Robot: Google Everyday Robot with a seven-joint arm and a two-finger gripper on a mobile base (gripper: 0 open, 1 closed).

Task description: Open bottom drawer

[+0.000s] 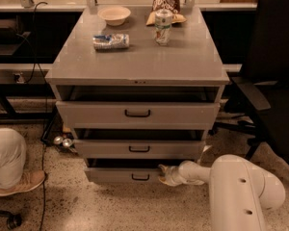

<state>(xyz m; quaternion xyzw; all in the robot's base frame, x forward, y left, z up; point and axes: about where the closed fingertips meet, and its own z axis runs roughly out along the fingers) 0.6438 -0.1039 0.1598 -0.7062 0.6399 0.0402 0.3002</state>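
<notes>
White gripper [166, 175] against short grey bottom drawer [116, 175], black loop handle [140, 177] just left of jaws; grip unreadable. Pull straight outward, level.

Low sideways reach of the arm [231, 203]
It bends at the bulky elbow [253, 184]; the slim forearm [195, 171] runs level, gripper [166, 173] at its tip.
</notes>
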